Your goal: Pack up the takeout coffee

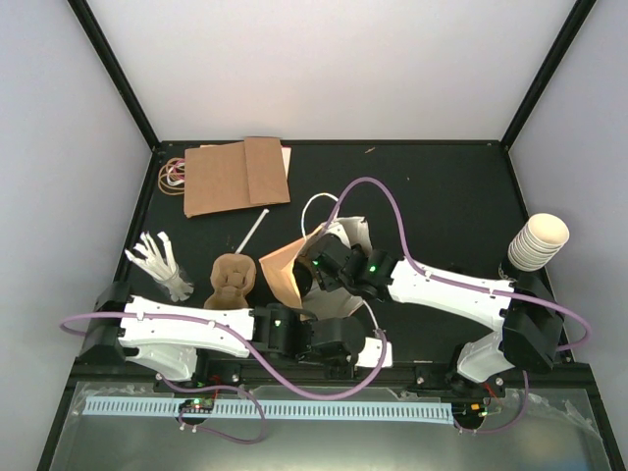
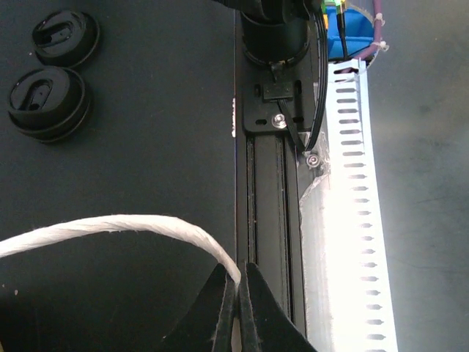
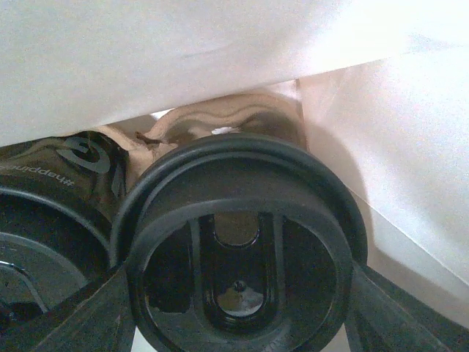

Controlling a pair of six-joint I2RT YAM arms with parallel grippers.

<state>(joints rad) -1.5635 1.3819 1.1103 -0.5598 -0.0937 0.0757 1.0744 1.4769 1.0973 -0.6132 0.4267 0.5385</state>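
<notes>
A brown paper bag (image 1: 281,271) with a white inside lies open mid-table. My right gripper (image 1: 326,267) reaches into it. In the right wrist view its fingers (image 3: 88,317) press both sides of a black-lidded takeout coffee cup (image 3: 238,242). That cup sits over the brown pulp tray (image 3: 220,123). A second dark cup (image 3: 44,220) stands in the tray on the left. My left gripper (image 2: 239,275) is shut on the bag's white twisted handle (image 2: 110,226). Two loose black lids lie on the table in the left wrist view.
Flat brown paper bags (image 1: 235,175) and rubber bands (image 1: 174,175) lie at the back left. White cutlery (image 1: 162,261), a white stick (image 1: 252,233) and a brown pulp piece (image 1: 233,280) lie to the left. Cream cups (image 1: 538,240) are stacked at the right. A black rail (image 2: 270,220) runs along the near edge.
</notes>
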